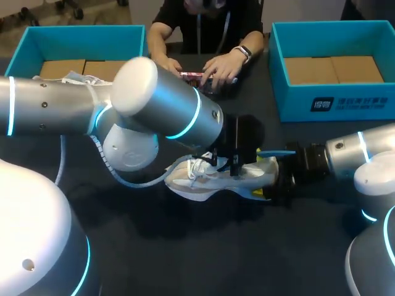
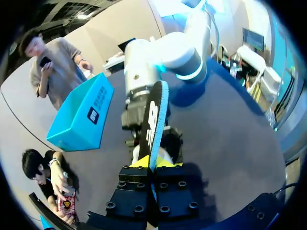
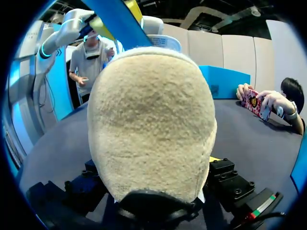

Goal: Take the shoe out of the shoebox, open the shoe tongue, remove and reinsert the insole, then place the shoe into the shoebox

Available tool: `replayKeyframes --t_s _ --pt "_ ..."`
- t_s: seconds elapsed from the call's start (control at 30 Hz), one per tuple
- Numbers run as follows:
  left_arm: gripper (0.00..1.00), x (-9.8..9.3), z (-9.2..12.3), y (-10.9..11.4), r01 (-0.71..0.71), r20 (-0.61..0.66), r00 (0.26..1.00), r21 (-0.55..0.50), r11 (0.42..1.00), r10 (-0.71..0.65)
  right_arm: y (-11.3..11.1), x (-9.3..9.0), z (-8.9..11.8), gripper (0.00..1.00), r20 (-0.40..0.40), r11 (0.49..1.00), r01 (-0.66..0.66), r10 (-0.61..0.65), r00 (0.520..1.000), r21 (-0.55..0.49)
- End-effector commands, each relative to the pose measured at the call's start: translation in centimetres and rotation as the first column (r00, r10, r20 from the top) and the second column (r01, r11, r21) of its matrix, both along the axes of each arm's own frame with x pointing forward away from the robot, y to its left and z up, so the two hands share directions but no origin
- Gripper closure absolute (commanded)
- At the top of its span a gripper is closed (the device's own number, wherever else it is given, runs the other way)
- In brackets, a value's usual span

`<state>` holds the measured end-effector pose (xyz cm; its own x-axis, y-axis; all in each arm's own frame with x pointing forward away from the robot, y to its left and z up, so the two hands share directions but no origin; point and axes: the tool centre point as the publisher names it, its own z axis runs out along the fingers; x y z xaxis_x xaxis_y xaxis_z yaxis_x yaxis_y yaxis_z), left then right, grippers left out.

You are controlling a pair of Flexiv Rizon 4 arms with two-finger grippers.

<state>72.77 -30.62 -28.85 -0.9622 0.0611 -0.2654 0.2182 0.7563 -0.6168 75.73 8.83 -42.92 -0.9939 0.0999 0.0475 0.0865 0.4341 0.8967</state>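
Insole (image 2: 154, 115) tight between left jaws, shoe (image 1: 213, 179) heel between right jaws

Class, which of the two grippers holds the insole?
The left gripper: the blue-edged insole stands clamped between its fingers, while the right gripper grips the shoe by the heel.

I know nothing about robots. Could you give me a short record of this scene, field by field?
Shoe: white shoe, out of the boxes, mid-table
Right gripper: shut on the shoe's fuzzy heel
Left gripper: shut on the insole, black with a blue edge, out of the shoe
Boxes: left shoebox and right shoebox, blue, open, at the far corners
Person: hands at the table's far edge, holding a phone
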Motion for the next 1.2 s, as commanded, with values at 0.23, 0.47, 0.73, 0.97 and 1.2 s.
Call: replayKeyframes --t_s 0.23,0.47,0.73,0.97,1.2 --pt "1.00 -1.4 6.3 -1.0 -0.013 -0.065 0.998 -0.056 0.998 0.009 0.4 0.3 -0.6 1.00 0.000 1.000 0.001 -0.001 1.000 -0.004" --pt "1.00 -2.0 11.5 -2.6 -0.049 -0.136 0.990 -0.108 0.993 0.034 0.4 0.3 -0.6 1.00 0.000 1.000 0.001 -0.001 1.000 -0.004" --pt "1.00 -2.6 17.5 -3.9 -0.070 -0.185 0.982 -0.161 0.984 0.039 0.4 0.3 -0.6 1.00 0.000 1.000 0.001 -0.001 1.000 -0.004" --pt "1.00 -2.5 21.1 -4.3 -0.066 -0.250 0.968 -0.212 0.975 0.012 0.4 0.3 -0.6 1.00 0.000 1.000 0.001 -0.001 1.000 -0.004" --pt "1.00 -2.7 23.8 -4.1 -0.094 -0.326 0.945 -0.311 0.946 -0.013 0.4 0.3 -0.6 1.00 0.000 1.000 0.001 -0.001 1.000 -0.004"
